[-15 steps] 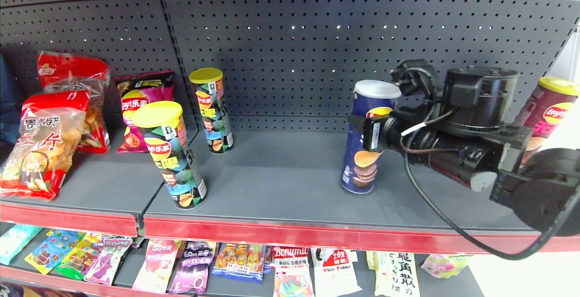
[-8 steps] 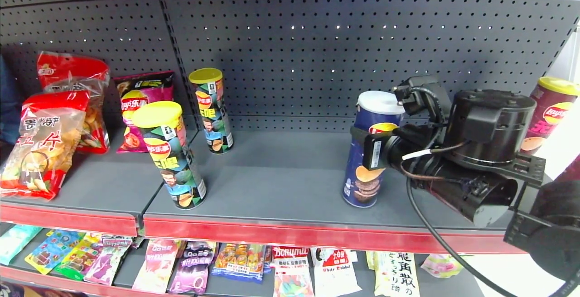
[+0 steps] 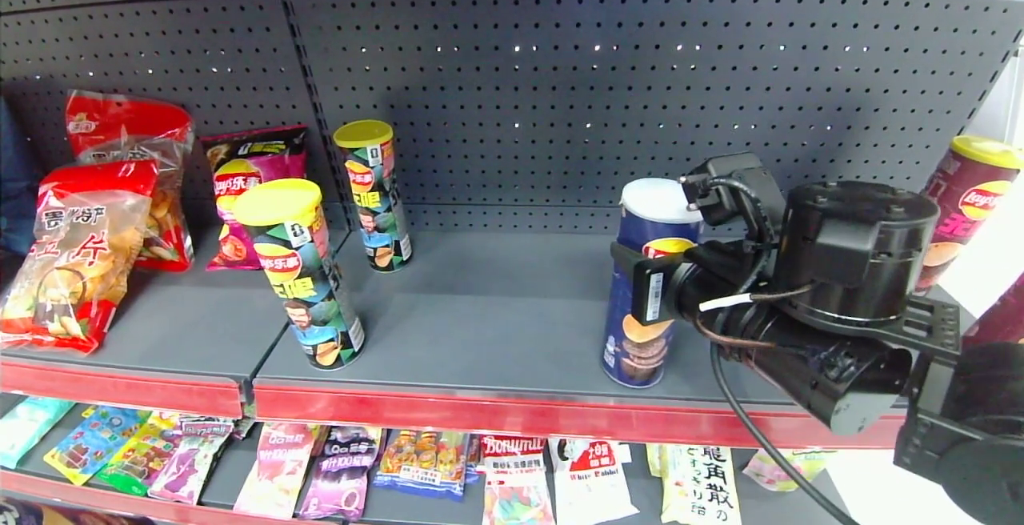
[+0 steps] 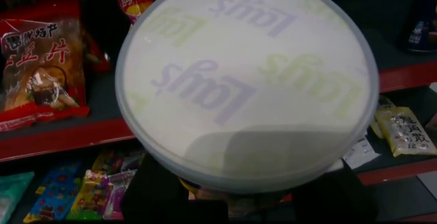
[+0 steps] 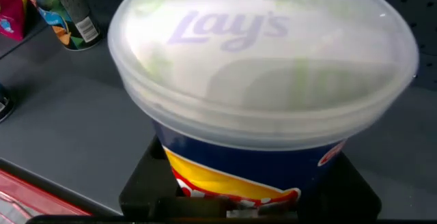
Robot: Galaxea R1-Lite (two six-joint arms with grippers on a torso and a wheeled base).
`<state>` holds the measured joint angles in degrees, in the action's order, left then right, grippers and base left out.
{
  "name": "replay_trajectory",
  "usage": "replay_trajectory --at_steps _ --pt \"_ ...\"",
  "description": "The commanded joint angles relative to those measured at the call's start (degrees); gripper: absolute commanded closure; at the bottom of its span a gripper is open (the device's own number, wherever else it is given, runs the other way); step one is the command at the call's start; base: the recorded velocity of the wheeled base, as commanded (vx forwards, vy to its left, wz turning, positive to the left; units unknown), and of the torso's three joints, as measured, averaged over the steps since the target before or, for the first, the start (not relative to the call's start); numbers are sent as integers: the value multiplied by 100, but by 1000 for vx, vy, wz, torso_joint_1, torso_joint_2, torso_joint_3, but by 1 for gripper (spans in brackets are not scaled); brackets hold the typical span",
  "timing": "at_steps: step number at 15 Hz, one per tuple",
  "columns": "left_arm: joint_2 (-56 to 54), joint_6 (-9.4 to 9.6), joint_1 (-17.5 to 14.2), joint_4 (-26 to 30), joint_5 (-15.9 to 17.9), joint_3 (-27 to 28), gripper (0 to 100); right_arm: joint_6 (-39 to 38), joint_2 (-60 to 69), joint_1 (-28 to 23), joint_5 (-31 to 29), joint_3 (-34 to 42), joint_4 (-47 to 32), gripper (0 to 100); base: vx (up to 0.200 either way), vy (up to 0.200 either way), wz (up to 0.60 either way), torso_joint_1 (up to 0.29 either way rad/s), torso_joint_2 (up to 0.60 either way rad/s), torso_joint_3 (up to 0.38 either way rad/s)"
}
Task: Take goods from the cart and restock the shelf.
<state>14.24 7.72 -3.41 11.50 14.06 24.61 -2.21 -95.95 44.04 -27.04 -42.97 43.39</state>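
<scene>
Nearer the front lip of the shelf [image 3: 496, 325] than a second ago: blue can [image 3: 650, 341], brought forward with the right arm. Clamped at mid-height in right end effector [image 3: 654, 289], one finger each side. Upright, long axis vertical, white lid up, base at shelf level, right of centre; contact unclear. Left end effector [image 4: 239, 207] closed on second can [image 4: 246, 80], lid toward wrist camera.

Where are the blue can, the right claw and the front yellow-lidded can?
blue can [image 3: 638, 349], head view, on its lower body.
right claw [image 3: 636, 281], head view, midway between its fingertips, which grip the can.
front yellow-lidded can [image 3: 308, 293], head view, middle of its body.
</scene>
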Motion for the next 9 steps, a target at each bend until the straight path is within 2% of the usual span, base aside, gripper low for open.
replay_trajectory --at_steps 1,9 --pt "9 2 -1 2 1 -27 100 1 85 148 -82 26 3 100 0 0 0 0 0 0" --pt "9 28 7 2 97 -79 100 10 42 166 -179 149 3 100 0 0 0 0 0 0"
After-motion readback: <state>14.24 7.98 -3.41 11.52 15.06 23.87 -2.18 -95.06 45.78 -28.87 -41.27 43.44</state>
